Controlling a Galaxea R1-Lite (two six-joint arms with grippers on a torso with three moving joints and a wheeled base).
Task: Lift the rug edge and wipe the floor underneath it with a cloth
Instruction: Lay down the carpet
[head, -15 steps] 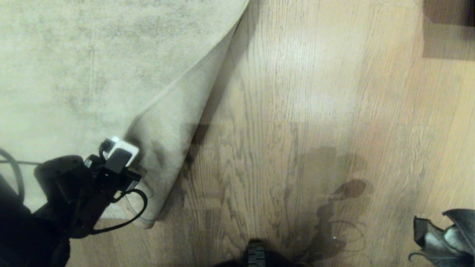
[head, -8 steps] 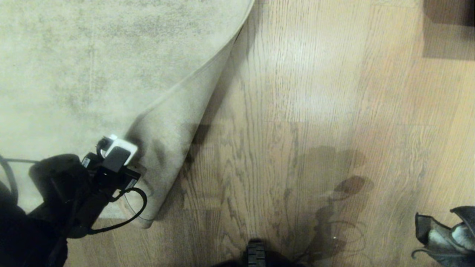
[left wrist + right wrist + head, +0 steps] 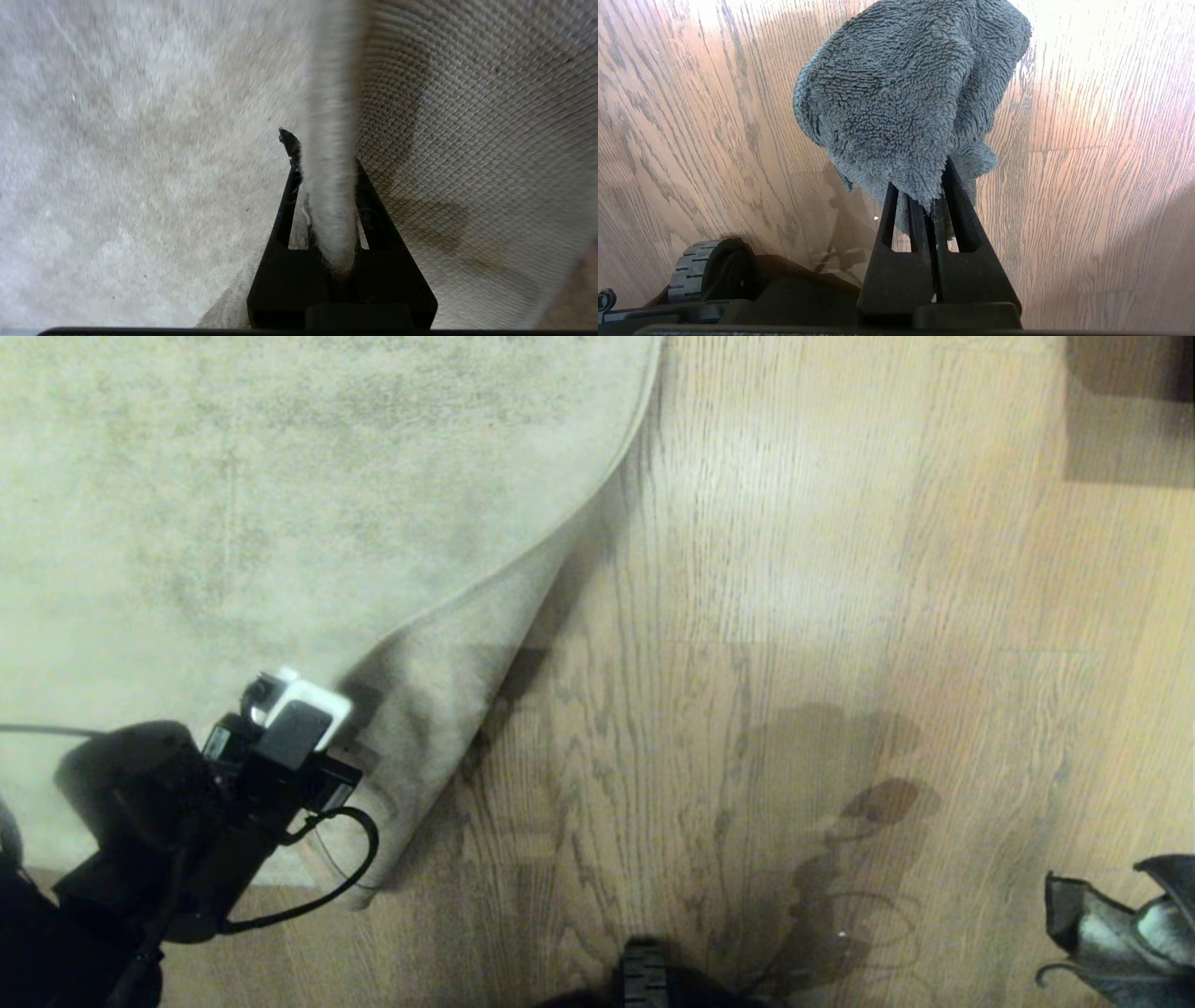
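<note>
The pale rug (image 3: 233,504) fills the upper left of the head view. Its near corner is raised and folded back, so the rug edge (image 3: 523,565) curves and the woven underside (image 3: 439,709) faces up. My left gripper (image 3: 350,761) is at the lower left, shut on the rug edge (image 3: 329,93), which runs between the jaws of my left gripper (image 3: 324,154). Bare floor (image 3: 747,569) lies to the right of the fold. My right gripper (image 3: 922,184) is shut on the grey-blue cloth (image 3: 906,93), held above the floor (image 3: 1087,163). The cloth (image 3: 1116,933) shows at the lower right corner.
A wheel of my base (image 3: 644,980) sits at the bottom middle, with the same base (image 3: 705,275) in the right wrist view. A dark object (image 3: 1130,373) stands at the top right corner. Shadows of the arms fall on the planks.
The fold in the rug now bows more and starts farther right at the top. The left arm has shifted slightly to the left while holding the edge. The cloth moved slightly right.
</note>
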